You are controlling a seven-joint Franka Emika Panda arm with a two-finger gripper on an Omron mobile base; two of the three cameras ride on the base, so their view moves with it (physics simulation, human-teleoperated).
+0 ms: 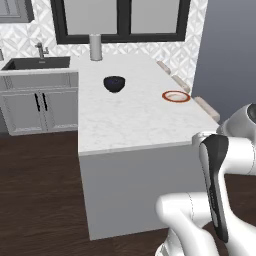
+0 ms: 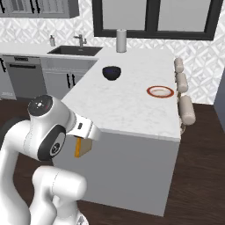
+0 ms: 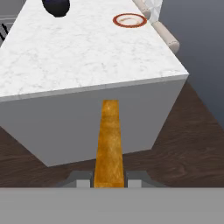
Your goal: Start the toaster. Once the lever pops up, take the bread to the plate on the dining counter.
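The hand (image 3: 109, 181) pinches the bread (image 3: 109, 144) edge-on between its fingertips (image 3: 81, 180), the slice pointing toward the grey side wall of the dining counter (image 3: 87, 57). From the right base camera the bread hangs below the hand, beside the counter's near corner and lower than its marble top. The plate (image 2: 160, 91) lies near the counter's right edge, beside the stools (image 2: 186, 110). A dark bowl (image 2: 111, 72) sits farther back, well apart from the plate.

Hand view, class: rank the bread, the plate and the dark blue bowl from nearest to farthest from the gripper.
1. The bread, clamped edge-on in the gripper.
2. The plate, far across the dining counter, towards its right edge.
3. The dark blue bowl, far left; farther back than the plate.
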